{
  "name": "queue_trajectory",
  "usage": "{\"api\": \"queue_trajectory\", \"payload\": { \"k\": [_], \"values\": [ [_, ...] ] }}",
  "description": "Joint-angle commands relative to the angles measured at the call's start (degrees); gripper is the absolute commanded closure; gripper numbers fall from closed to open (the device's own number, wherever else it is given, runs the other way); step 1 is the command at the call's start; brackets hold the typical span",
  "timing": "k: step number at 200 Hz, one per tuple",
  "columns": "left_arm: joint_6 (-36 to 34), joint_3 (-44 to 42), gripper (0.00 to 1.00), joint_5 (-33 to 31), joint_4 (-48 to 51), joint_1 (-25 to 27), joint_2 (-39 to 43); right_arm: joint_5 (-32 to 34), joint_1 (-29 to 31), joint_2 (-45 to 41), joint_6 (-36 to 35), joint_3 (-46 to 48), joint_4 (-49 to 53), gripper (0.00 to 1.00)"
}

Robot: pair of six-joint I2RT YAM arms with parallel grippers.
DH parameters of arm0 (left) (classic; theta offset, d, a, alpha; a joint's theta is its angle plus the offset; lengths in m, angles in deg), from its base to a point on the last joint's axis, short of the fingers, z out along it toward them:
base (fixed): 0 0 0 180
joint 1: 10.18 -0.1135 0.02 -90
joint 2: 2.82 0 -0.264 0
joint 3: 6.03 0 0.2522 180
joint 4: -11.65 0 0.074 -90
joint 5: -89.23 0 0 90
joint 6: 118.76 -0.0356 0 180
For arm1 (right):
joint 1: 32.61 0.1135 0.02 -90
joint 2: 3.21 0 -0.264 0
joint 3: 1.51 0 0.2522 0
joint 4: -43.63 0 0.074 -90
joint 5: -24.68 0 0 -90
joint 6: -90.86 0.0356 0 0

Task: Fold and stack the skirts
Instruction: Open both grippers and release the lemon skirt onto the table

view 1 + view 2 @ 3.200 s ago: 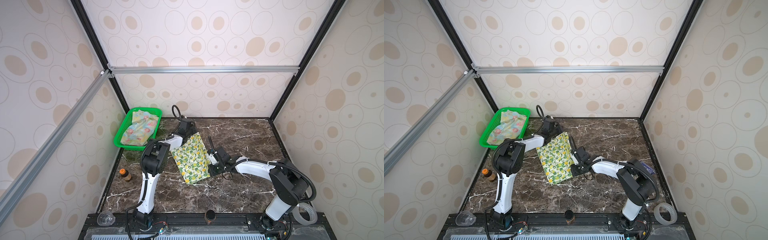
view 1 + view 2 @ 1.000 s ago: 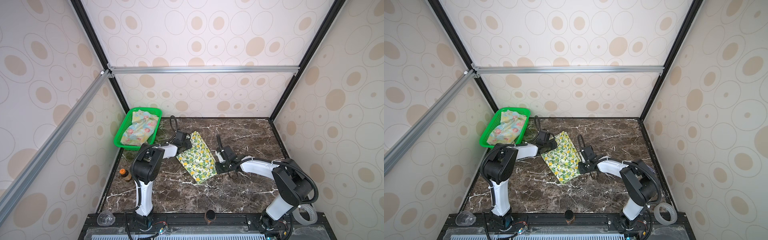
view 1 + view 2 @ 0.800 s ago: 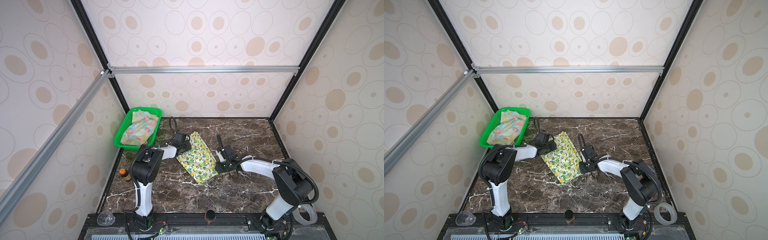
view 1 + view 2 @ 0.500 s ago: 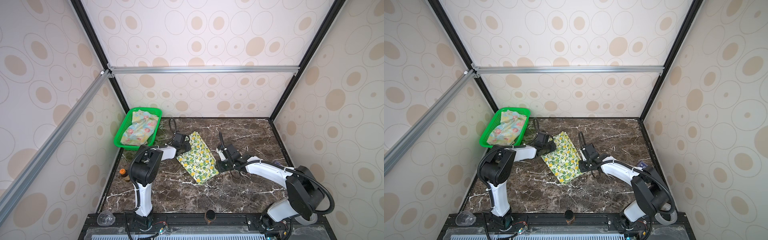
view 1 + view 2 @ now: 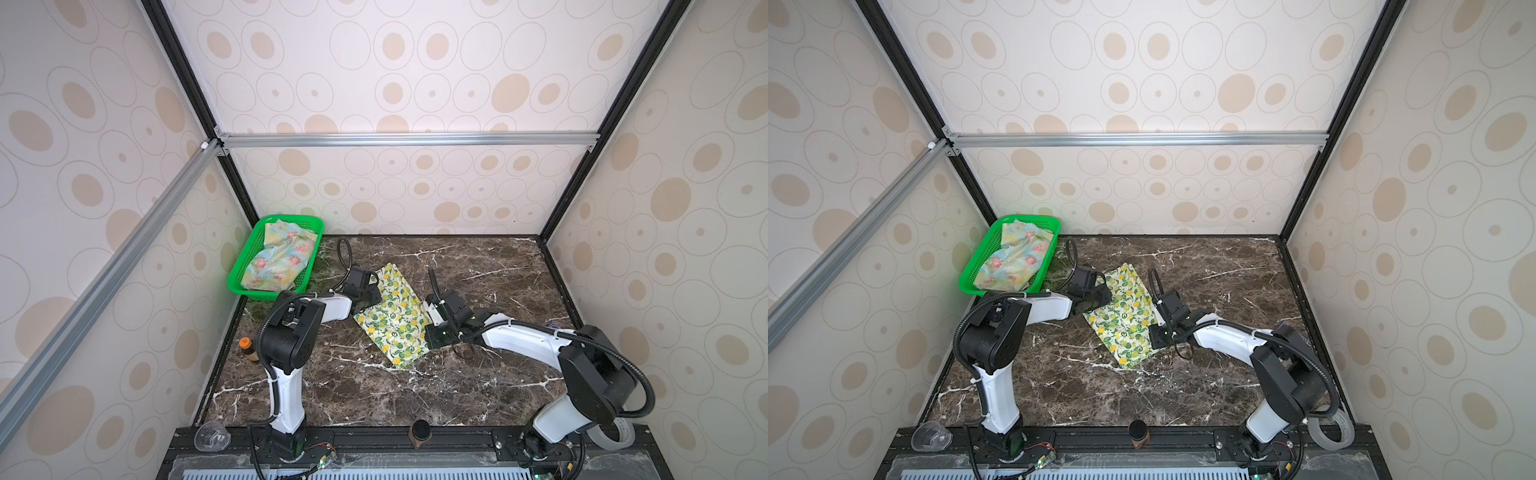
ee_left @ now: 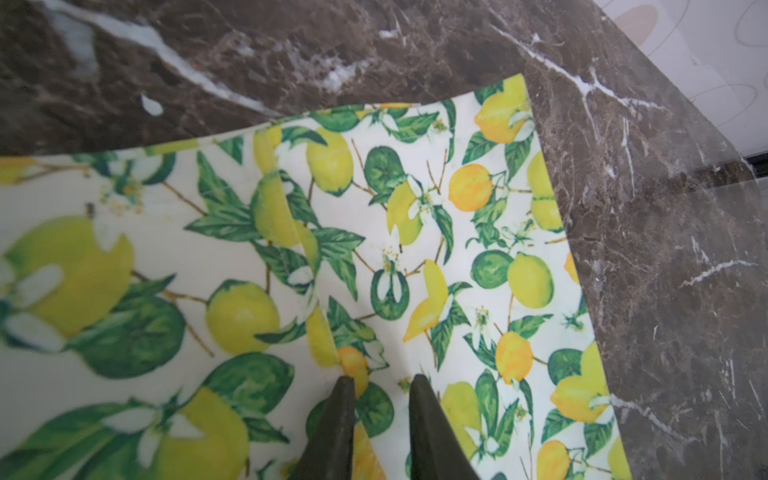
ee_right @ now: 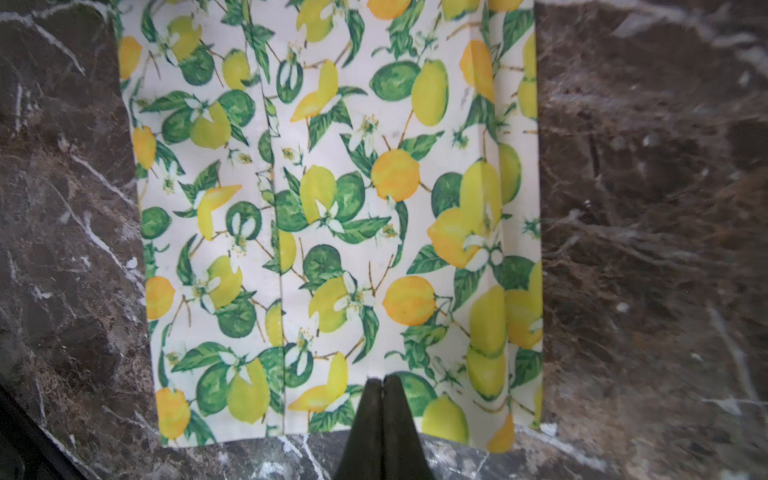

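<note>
A green mesh basket (image 5: 262, 295) sits on the marble table's (image 5: 478, 257) far left; orange-capped bottle (image 5: 246, 348) at its left edge.

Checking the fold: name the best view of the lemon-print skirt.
Right wrist view: the cream lemon-print cloth skirt fills it, sharp, creases plain. Both top views show the skirt nearly whole but small; the left wrist view, one corner, partly blurred.

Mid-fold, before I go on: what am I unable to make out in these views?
Right gripper, right wrist view: shut at the edge of the lemon skirt; its fingers cover whether cloth is pinched.
Left gripper, both top views: fingertips hidden under its own wrist.
Floral skirt in the green basket, top views: too small to read its folds.
Both wrist views cut off the lemon skirt at frame edges.
</note>
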Motion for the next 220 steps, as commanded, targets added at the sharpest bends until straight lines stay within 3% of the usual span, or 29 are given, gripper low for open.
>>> {"api": "queue_trajectory", "payload": {
  "k": [1, 104, 170, 200, 220],
  "values": [
    [0.3, -2.3, 0.76, -0.1, 0.3, 0.3, 2.2, -0.1, -0.1, 2.6, -1.2, -0.6, -0.8, 0.96],
    [4.6, -13.8, 0.76, 1.1, -3.2, 4.0, 7.1, 2.8, -5.2, 10.0, -9.4, -3.4, -0.9, 0.99],
    [9.5, -19.1, 0.77, 1.1, -4.6, 9.5, 9.5, 4.1, -5.9, 8.9, -13.9, -5.0, 1.0, 0.97],
    [11.8, -20.2, 0.77, 1.4, -4.8, 12.1, 10.1, 4.8, -6.8, 4.8, -14.4, -4.2, 4.7, 0.87],
    [13.1, -20.0, 0.76, 1.7, -5.0, 13.2, 10.2, 4.4, -7.8, 1.1, -14.1, -3.3, 6.7, 0.76]
  ]
}}
